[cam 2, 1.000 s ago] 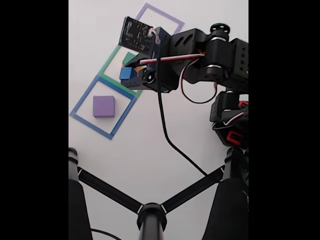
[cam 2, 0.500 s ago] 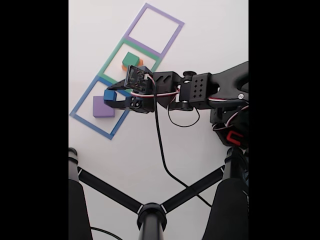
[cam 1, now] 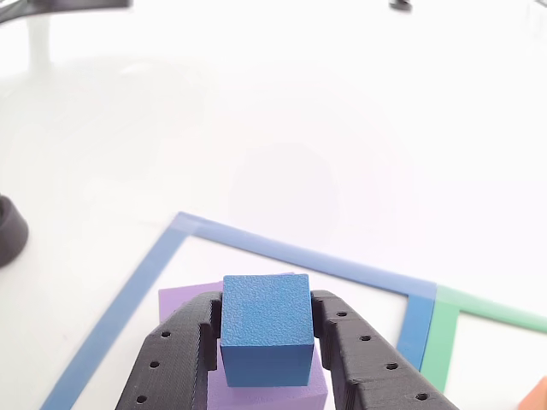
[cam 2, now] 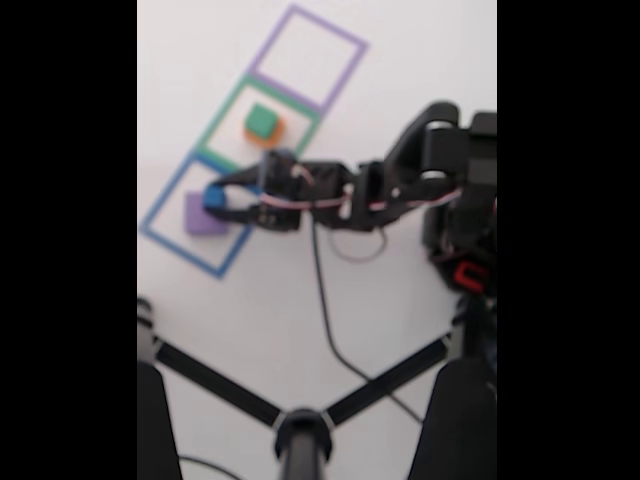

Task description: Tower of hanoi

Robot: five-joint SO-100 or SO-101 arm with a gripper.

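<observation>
Tool (cam 1: 265, 342) clamped on blue block (cam 1: 266, 329), now lowered over purple block (cam 1: 184, 301) inside blue outline (cam 2: 160, 207); a sec ago hung higher, nearer green outline (cam 2: 220, 133). Means blue abt to land on purple. Right of that, green block (cam 2: 261, 121) atop orange block (cam 2: 272, 134), on white table (cam 2: 400, 80).

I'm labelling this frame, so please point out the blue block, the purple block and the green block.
blue block (cam 1: 266, 329), other view, its front face.
purple block (cam 1: 184, 300), other view, bare top corner.
green block (cam 2: 261, 121), fixed view, its top face.
</observation>
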